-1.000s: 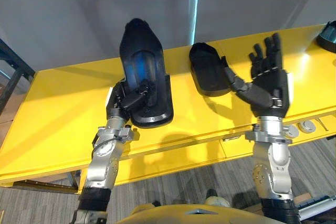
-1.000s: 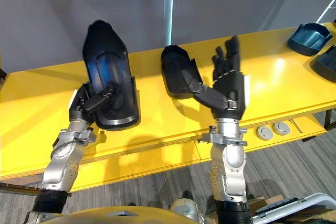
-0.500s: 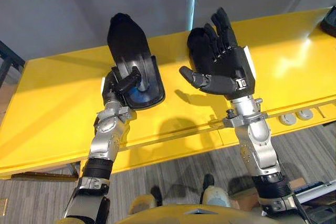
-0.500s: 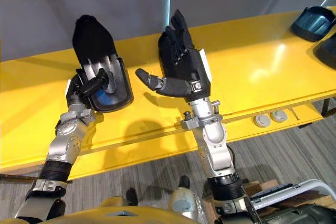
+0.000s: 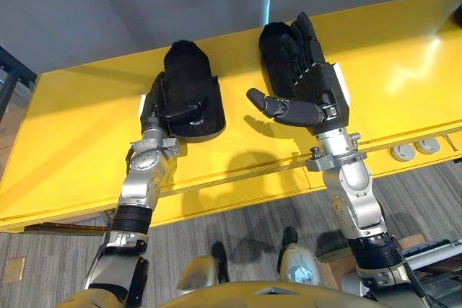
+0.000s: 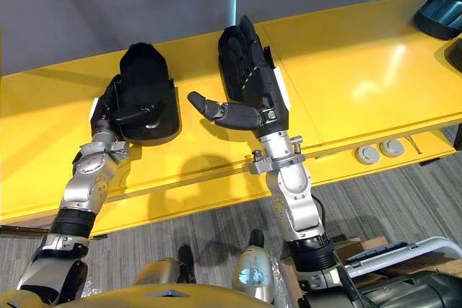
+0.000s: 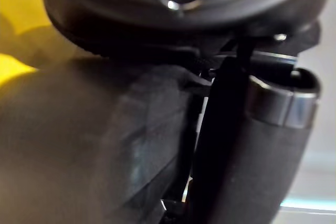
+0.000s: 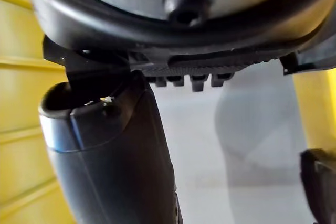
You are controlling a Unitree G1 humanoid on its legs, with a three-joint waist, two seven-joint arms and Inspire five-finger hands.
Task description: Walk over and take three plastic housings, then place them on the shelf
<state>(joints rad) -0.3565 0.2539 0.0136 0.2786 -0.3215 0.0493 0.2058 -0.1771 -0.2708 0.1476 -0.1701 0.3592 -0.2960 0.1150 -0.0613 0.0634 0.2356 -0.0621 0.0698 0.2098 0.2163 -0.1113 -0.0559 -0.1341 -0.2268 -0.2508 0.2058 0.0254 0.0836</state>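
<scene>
Black housing (image 5: 189, 81) tipped flat at left robot hand (image 5: 154, 106).

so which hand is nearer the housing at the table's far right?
Right. The right hand sits mid-table, well left of that housing; the left hand is farther left, letting go of another housing.

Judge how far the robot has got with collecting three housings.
Done: nothing looks shelved yet. In hand: the left hand is letting go of one black housing at the yellow table; the right hand, fingers straight, covers a second housing. Left: securing that one, taking a third, shelving all.
</scene>
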